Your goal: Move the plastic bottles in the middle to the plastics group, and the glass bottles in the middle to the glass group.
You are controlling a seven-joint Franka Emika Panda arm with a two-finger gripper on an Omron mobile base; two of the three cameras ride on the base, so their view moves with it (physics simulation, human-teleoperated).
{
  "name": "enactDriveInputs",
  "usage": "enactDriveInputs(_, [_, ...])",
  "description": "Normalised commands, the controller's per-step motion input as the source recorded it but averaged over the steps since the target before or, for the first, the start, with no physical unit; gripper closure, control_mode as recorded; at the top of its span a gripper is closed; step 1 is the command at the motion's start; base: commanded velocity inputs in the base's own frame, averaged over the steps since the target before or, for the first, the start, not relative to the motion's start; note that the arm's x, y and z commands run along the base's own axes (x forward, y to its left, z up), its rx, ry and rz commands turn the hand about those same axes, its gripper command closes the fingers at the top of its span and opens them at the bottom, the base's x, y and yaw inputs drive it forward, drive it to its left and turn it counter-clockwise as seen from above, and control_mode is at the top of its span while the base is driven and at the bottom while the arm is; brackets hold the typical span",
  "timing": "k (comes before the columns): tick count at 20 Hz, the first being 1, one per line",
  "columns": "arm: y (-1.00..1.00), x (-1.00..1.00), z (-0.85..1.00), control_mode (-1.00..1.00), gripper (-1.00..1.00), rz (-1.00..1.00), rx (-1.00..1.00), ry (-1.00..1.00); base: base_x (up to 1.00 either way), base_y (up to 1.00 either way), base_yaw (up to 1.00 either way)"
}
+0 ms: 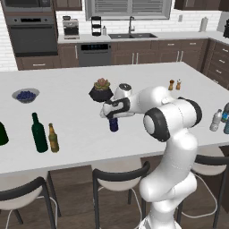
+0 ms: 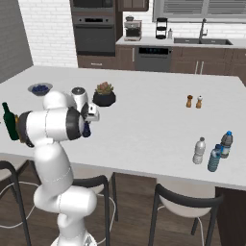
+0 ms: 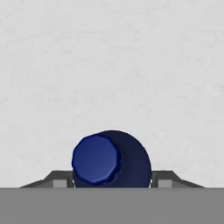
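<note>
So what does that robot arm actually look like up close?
The arm is glossy white, built from fat rounded segments with dark grey rings at the joints. Its hand is a small white block with dark trim, ending in two short dark grey fingers. No cables or markings show.

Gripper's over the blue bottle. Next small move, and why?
Probably close on it. In the hand view the dark blue bottle sits between the fingers, seen from above. In the left base view the gripper is at its top, the bottle upright on the counter. Contact can't be confirmed.
</note>
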Motion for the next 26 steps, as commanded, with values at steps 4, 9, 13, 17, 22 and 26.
enactDriveInputs(4, [-0.78, -0.01, 0.32, -1.00, 1.00, -0.24, 0.00, 0.01, 0.00, 0.00, 0.00])
enactDriveInputs(9, [-0.85, -0.21, 0.41, -1.00, 1.00, -0.30, 0.00, 0.00, 0.00, 0.00, 0.00])
enactDriveInputs(13, [-0.85, -0.32, 0.33, -1.00, 1.00, -0.33, 0.00, 0.00, 0.00, 0.00, 0.00])
enactDriveInputs(17, [-0.83, -0.34, 0.18, -1.00, 1.00, -0.37, 0.00, 0.00, 0.00, 0.00, 0.00])
enactDriveInputs(22, [-0.86, -0.24, 0.05, -1.00, 1.00, -0.38, 0.03, 0.05, 0.00, 0.00, 0.00])
enactDriveInputs(26, [-0.92, -0.14, 0.00, -1.00, 1.00, -0.36, 0.11, 0.11, 0.00, 0.00, 0.00])
